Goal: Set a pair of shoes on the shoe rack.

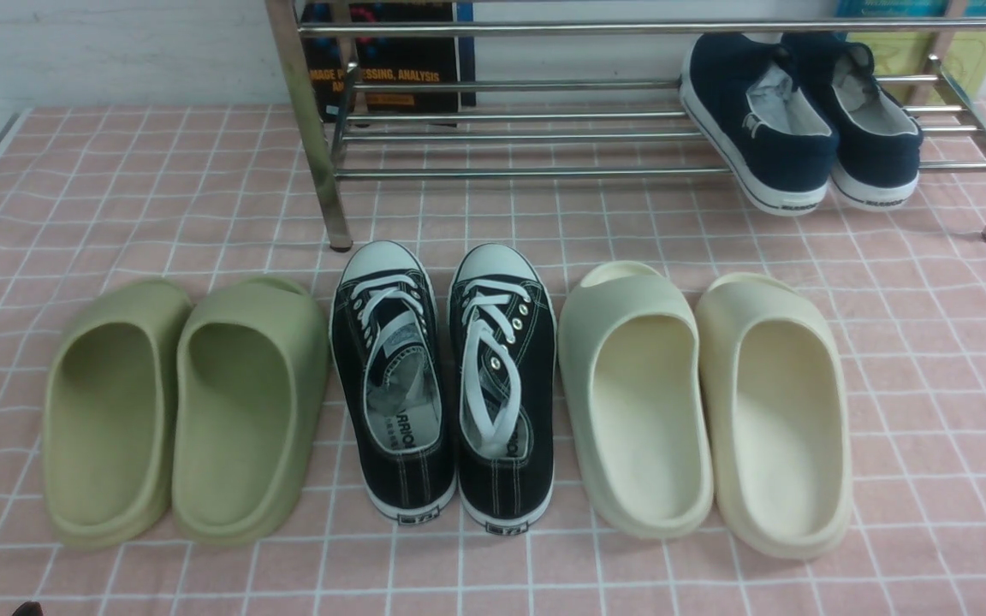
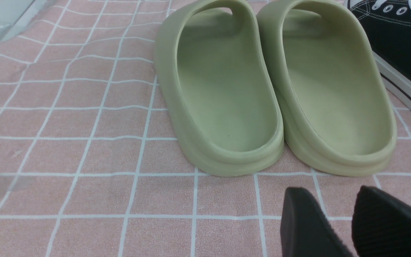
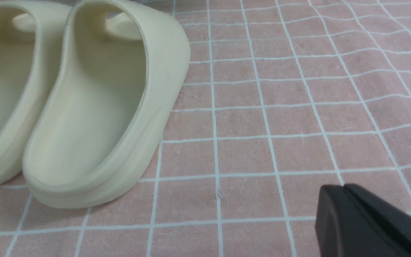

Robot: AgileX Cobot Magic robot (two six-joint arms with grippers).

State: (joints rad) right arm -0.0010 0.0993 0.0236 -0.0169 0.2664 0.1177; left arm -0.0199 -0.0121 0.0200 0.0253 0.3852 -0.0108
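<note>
The pair of shoes (image 1: 792, 128), two navy slip-ons with white soles, rests side by side on the lower bars at the right end of the shoe rack (image 1: 510, 171), heels toward me and hanging slightly over the front bar. No gripper touches them. My left gripper (image 2: 332, 194) hovers open over the pink cloth just behind the green slides' heels, with nothing between its fingers; its tips (image 1: 1, 609) peek in at the bottom left of the front view. My right gripper (image 3: 343, 189) is shut and empty, low over bare cloth beside the cream slides.
In a row in front of the rack stand green foam slides (image 1: 185, 411), black lace-up sneakers (image 1: 446, 385) and cream foam slides (image 1: 707, 402). A dark book (image 1: 390, 68) leans behind the rack. The pink checked cloth (image 1: 116, 188) ends at a pale edge on the far left.
</note>
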